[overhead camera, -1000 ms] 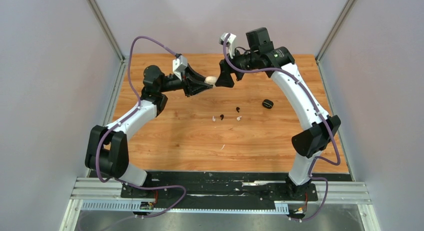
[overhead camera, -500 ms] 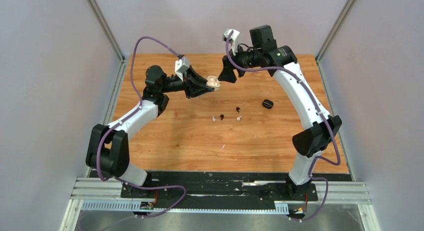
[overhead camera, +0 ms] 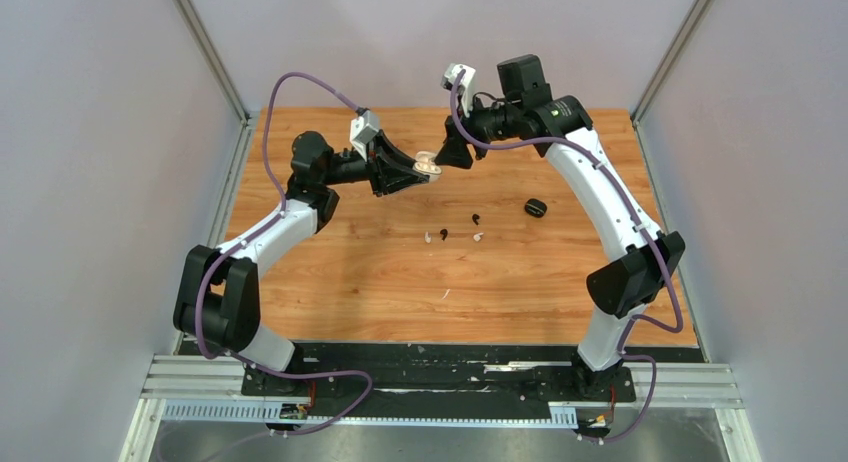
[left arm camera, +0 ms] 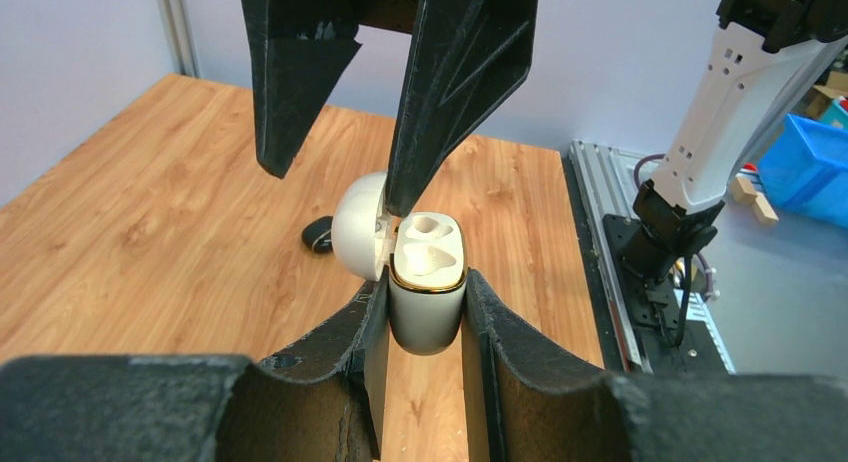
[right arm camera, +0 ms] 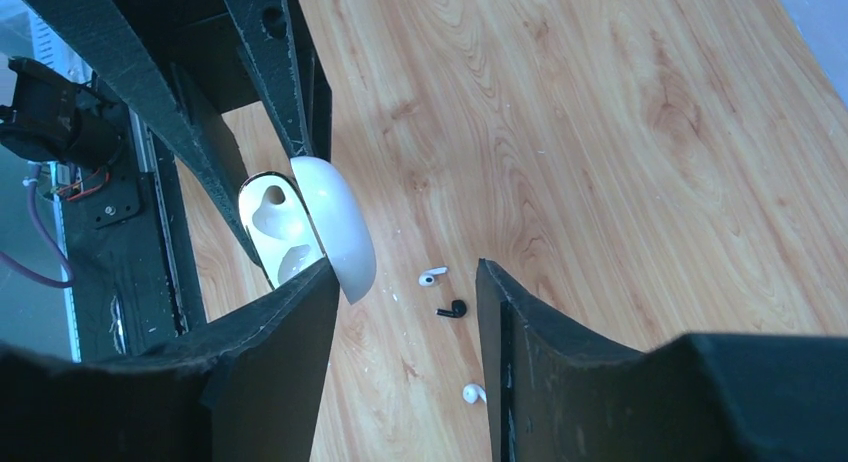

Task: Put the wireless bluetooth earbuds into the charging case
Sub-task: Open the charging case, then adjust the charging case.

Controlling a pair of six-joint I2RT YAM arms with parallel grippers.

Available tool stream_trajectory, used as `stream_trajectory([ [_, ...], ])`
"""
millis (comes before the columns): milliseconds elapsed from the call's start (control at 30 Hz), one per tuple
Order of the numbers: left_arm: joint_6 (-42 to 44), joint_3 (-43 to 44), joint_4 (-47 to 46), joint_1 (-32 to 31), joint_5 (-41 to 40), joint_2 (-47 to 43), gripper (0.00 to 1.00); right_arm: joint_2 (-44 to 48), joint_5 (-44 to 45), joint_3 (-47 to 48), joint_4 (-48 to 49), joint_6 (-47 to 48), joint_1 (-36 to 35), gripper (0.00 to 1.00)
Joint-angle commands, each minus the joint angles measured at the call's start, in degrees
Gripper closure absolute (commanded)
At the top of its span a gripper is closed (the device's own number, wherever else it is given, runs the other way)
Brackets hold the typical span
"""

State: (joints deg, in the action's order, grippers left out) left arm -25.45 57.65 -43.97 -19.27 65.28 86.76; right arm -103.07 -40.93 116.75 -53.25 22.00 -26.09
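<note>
The left gripper (left arm camera: pixel 425 285) is clamped on the lower half of the white case (left arm camera: pixel 427 312), one finger on each flat side. It holds the case clear of the table (overhead camera: pixel 330 282), with the mouth turned toward the other arm. The lid (left arm camera: pixel 358 227) is swung back on its hinge, and both sockets inside look bare.

The right gripper (right arm camera: pixel 405 272) has its jaws partly spread and closing, with nothing gripped yet. In the left wrist view, one fingertip sits in the crook between lid and body. It seems to touch the lid's inner edge there, though from this angle I can't be sure of contact. The other finger hangs free beyond the lid, so the lid lies between the two.

The left arm reaches forward, then bends at the elbow so its wrist points right toward the middle. The right arm rises along its side, folds over near the far edge and points left. The two grippers meet tip to tip over the far middle of the table.

The four earbuds (overhead camera: pixel 429 237) (overhead camera: pixel 444 233) (overhead camera: pixel 475 220) (overhead camera: pixel 478 237), two white and two black, lie loose on the wood just nearer than the grippers. A black case (overhead camera: pixel 535 208) sits to their right. A pale scrap (overhead camera: pixel 445 294) lies nearer still.
</note>
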Motion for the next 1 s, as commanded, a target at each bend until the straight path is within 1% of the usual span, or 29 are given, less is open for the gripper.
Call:
stream_trajectory([
  [0,-0.41,0.91,-3.20,-0.33,-0.25,-0.19,1.00,2.11,-3.82,-0.39,1.96,0.32,-0.22,0.49],
  [133,-0.49,0.97,-3.24,-0.33,0.48,-0.21,1.00,1.69,-5.32,-0.37,1.82,0.34,-0.19,0.52],
  [267,-0.20,0.96,-2.98,-0.33,0.72,-0.22,1.00,1.55,-7.27,-0.56,1.42,0.30,-0.19,0.60],
  [367,0.02,0.91,-2.95,-0.33,0.51,-0.15,1.00,1.55,-9.56,-1.02,0.89,-0.03,-0.19,0.62],
  [500,0.22,0.97,-2.97,-0.33,0.44,-0.02,1.00,1.47,-11.02,-1.60,0.69,-0.37,-0.20,0.67],
  [567,0.25,0.90,-2.97,-0.33,0.39,-0.01,1.00,1.40,-11.36,-1.54,0.65,-0.29,-0.27,0.72],
  [633,0.27,0.80,-2.97,-0.33,0.38,-0.01,1.00,1.29,-11.09,-1.44,0.66,-0.01,-0.23,0.81],
  [700,0.28,0.73,-2.97,-0.33,0.46,0.06,1.00,1.29,-10.89,-1.22,0.67,0.07,-0.28,0.86],
  [800,0.31,0.64,-2.97,-0.33,0.42,0.14,1.00,1.20,-10.68,-0.93,0.82,0.37,-0.27,0.99],
  [900,0.36,0.67,-2.67,-0.33,-0.37,0.28,1.00,1.29,-10.11,-1.04,0.80,0.90,-0.29,1.00],
  [933,0.34,0.69,-2.33,-0.33,-0.88,0.31,0.97,1.48,-9.83,-1.14,0.79,1.17,-0.29,1.00],
  [967,0.45,0.99,-0.92,-0.33,-1.85,0.40,0.92,1.73,-9.15,-1.36,0.78,1.54,-0.28,1.00],
])
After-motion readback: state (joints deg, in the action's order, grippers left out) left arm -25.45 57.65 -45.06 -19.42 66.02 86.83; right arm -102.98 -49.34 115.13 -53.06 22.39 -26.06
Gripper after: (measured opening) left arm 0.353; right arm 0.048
